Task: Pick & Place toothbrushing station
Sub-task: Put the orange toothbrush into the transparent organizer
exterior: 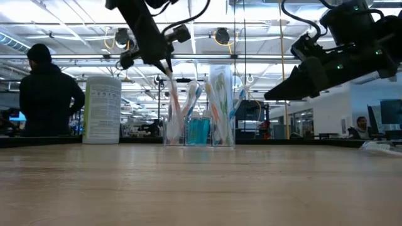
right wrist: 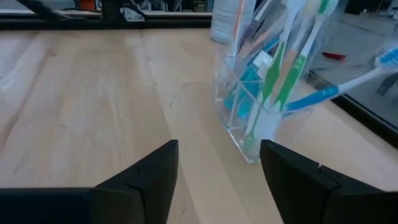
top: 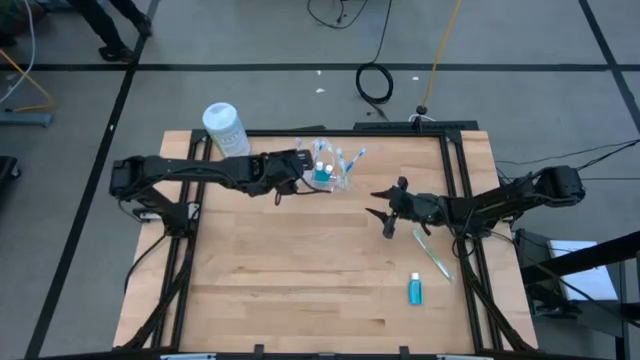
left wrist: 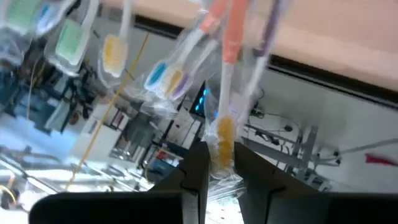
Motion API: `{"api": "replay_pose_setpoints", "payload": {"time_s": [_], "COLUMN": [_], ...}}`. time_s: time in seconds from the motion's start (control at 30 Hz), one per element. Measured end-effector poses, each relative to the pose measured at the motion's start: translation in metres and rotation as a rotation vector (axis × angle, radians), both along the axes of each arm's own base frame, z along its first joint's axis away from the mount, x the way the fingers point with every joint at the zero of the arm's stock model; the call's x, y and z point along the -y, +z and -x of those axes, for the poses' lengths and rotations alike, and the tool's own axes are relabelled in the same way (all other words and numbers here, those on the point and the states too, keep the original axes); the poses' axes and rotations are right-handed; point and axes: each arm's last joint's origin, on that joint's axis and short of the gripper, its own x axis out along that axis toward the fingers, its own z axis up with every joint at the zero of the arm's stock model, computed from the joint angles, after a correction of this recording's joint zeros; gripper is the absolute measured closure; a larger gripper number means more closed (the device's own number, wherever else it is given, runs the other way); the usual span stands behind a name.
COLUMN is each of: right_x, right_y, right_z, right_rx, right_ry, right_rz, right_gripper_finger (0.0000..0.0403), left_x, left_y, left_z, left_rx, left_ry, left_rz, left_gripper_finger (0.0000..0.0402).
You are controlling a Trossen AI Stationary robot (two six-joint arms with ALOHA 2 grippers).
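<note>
Loose tube: a small blue tube [top: 415, 290] lies near the table's [top: 300, 280] front edge, toward the front right corner.
Loose toothbrush: a wrapped toothbrush [top: 433, 254] lies slantwise by the right edge, just behind the tube and apart from it.
My right gripper [top: 384, 209]: fingers spread wide and released, nothing between them. It hovers above the wood right of centre, pointing toward the holder and well short of it.
Holder: the clear plastic holder [right wrist: 258, 118] stands upright near the middle of the table's back edge. It carries several wrapped toothbrushes [exterior: 217, 94] leaning outward, and a blue tube [exterior: 198, 130] sits inside it.
My left gripper [left wrist: 219, 165]: fingers closed to a narrow gap, grasping the wrapped bristle head of an orange-handled toothbrush [left wrist: 227, 74]. It is above the left side of the holder; I cannot tell whether that brush's lower end sits inside it.
Canister: a white canister [top: 224, 129] stands at the back edge, left of the holder.
Room: a person in dark clothing [exterior: 47, 94] stands beyond the table's back left corner.
</note>
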Motion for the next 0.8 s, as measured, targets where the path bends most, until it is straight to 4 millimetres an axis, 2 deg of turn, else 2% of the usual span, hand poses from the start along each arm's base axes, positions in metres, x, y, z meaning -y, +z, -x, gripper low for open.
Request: {"api": "replay_pose_setpoints", "payload": {"time_s": [0.17, 0.3, 0.53, 0.8], "right_x": [0.000, 0.000, 0.000, 0.000], "right_y": [0.000, 0.000, 0.001, 0.001], "right_z": [0.000, 0.000, 0.000, 0.000], "right_rx": [-0.004, 0.002, 0.005, 0.006], "right_ry": [0.004, 0.002, 0.002, 0.002], "right_rz": [0.001, 0.000, 0.000, -0.001], "right_gripper_finger": [0.0151, 0.0145, 0.0145, 0.0145], "left_x": [-0.005, -0.006, -0.008, -0.007], "left_y": [-0.009, -0.019, -0.030, -0.022], "left_z": [-0.010, -0.019, -0.024, -0.021], "left_rx": [0.090, 0.168, 0.160, 0.256], "left_ry": [0.049, 0.080, 0.095, 0.144], "left_rz": [0.037, 0.095, 0.103, 0.138], "left_gripper_finger": [0.0341, 0.0332, 0.0278, 0.0227]}}
